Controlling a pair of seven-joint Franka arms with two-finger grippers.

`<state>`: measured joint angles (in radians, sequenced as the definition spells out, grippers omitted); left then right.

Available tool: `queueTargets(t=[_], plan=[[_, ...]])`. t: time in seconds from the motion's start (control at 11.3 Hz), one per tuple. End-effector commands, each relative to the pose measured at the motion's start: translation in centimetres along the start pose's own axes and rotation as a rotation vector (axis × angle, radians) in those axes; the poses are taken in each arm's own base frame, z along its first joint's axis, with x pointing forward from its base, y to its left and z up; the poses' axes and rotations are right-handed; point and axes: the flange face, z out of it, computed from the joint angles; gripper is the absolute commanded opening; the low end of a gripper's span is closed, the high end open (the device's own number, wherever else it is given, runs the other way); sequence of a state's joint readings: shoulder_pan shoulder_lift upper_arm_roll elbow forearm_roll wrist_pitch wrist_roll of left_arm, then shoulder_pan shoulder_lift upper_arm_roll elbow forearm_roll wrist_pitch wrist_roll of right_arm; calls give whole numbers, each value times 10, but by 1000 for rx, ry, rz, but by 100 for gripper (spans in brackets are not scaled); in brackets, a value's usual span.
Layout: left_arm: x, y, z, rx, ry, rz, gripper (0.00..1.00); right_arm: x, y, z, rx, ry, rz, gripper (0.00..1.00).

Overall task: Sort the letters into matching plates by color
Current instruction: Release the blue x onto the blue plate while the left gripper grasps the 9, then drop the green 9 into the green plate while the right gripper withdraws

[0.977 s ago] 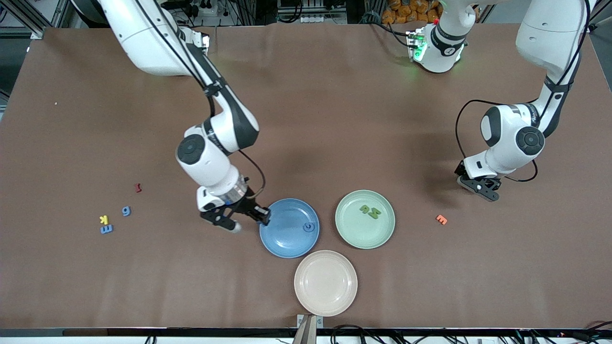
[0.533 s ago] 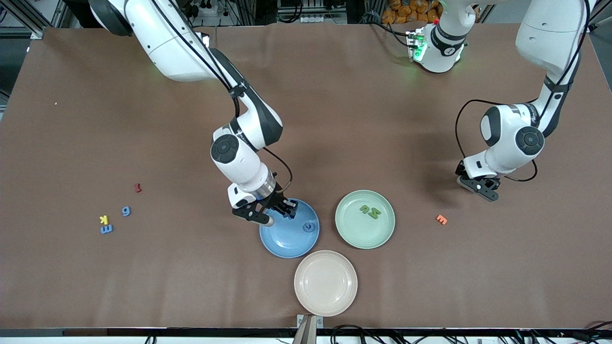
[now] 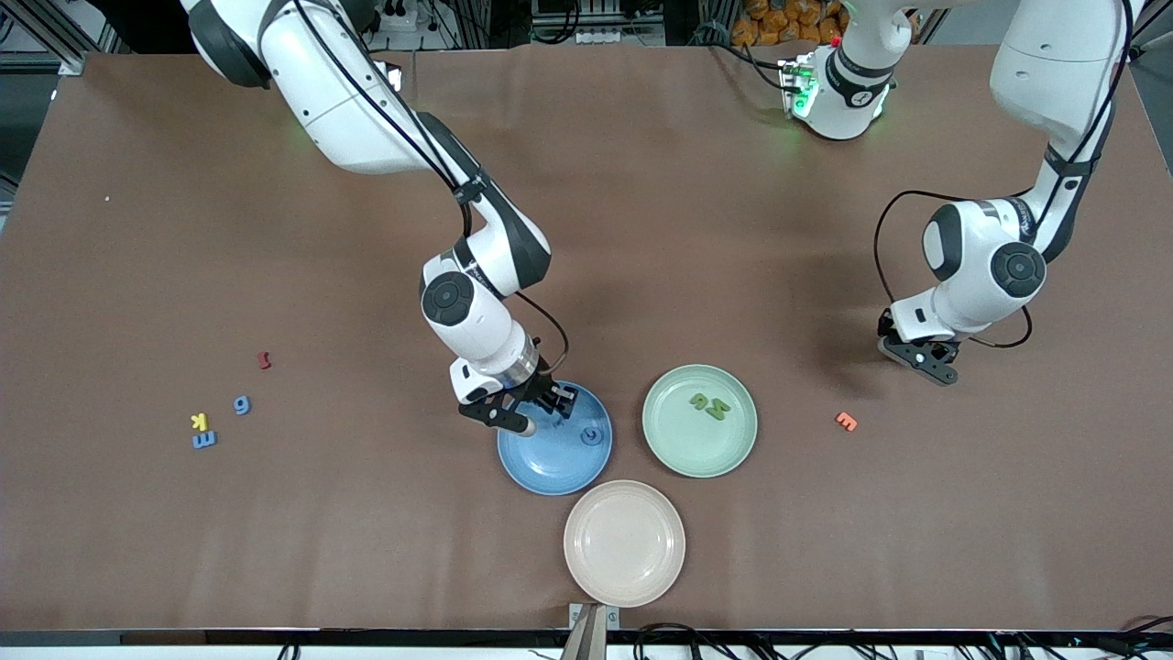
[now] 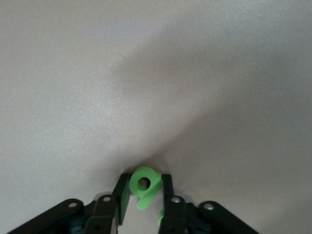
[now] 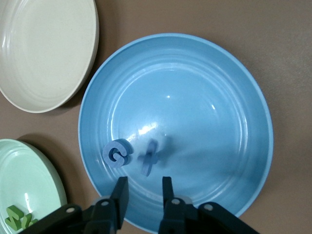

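The right gripper (image 5: 142, 195) is over the blue plate (image 3: 554, 438) with its fingers apart and nothing between them. Just under it a thin blue letter (image 5: 149, 157) sits in the dish, seemingly on edge, long axis running from the gripper toward the plate's middle, right beside a blue C-shaped one (image 5: 116, 151).

The left gripper (image 4: 143, 197) is down at the table near the left arm's end, pinched on a green letter (image 4: 144, 184) with a round hole, its tail pointing back into the gripper.

The green plate (image 3: 699, 420) holds two green letters (image 3: 709, 405).
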<state>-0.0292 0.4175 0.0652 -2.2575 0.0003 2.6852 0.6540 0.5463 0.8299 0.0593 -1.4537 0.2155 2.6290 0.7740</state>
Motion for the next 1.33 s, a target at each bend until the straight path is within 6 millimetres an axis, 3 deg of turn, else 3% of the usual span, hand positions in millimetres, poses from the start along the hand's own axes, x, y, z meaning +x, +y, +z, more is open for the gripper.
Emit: queueTargets(t=[0.0,0.09,0.36,0.53,0.8,0.98,1.15,1.24], plan=[[-2,-2,-3,13,0,24,0,10,-2,-1,13,12,1,70],[0,-3,-8,19,9,20,0,10,-2,-1,12,14,0,71],[16,-7,-36,30,34,13,0,23,1,-15,14,31,-52,100],[41,0,-68,9,25,-64,0,52,26,-30,-16,28,-122,100],[95,25,-108,-20,-1,-170,0,115,87,-76,-109,-59,-246,100],[134,70,-125,-42,6,-263,0,148,136,-100,-152,-113,-343,100],[169,106,-132,-62,18,-339,0,172,196,-125,-185,-127,-458,100],[179,111,-127,-69,18,-361,0,178,224,-136,-199,-140,-502,100]])
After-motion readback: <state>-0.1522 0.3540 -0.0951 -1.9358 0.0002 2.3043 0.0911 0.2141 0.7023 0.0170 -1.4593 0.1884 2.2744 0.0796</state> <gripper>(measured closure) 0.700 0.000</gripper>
